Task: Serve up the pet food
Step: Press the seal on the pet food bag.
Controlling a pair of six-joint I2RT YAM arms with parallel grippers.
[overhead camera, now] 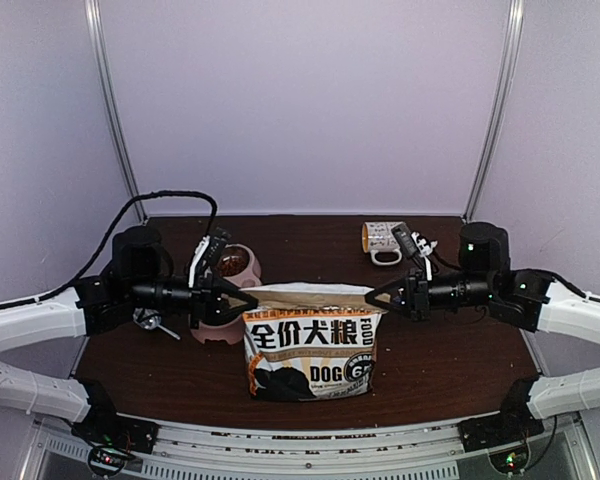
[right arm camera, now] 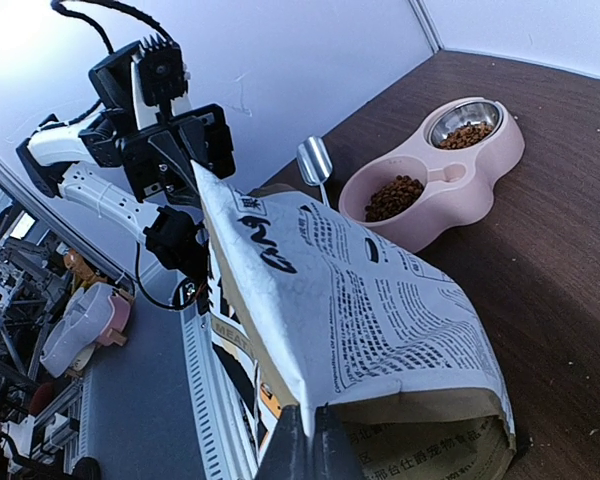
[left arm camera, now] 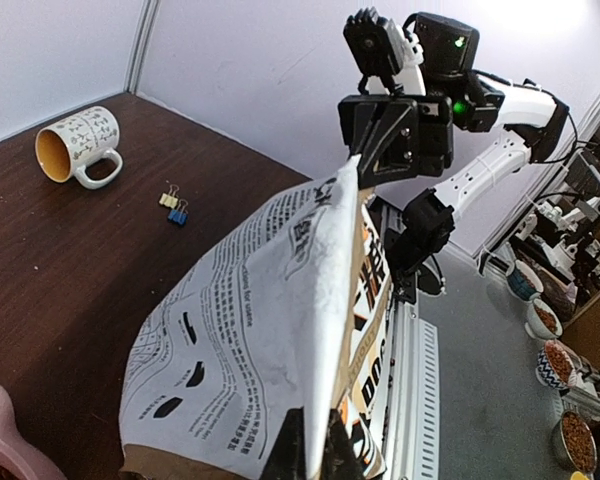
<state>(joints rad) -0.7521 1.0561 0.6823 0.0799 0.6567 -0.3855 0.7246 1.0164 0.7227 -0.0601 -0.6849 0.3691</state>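
Observation:
The white dog-food bag (overhead camera: 310, 345) stands upright at the table's front centre, its top edge pulled taut between my two grippers. My left gripper (overhead camera: 248, 297) is shut on the bag's left top corner, and my right gripper (overhead camera: 372, 297) is shut on the right top corner. In the left wrist view the fingers (left arm camera: 298, 445) pinch the bag's white edge (left arm camera: 250, 330). The right wrist view shows the same pinch at my right gripper (right arm camera: 315, 425). Pet food (right arm camera: 393, 197) lies in both cups of the pink double bowl (right arm camera: 450, 205).
The pink bowl (overhead camera: 242, 278) sits just behind my left gripper. A silver scoop (overhead camera: 152, 321) lies left of it. A mug (overhead camera: 383, 240) lies on its side at the back right, with binder clips (left arm camera: 175, 207) near it. White walls enclose the table.

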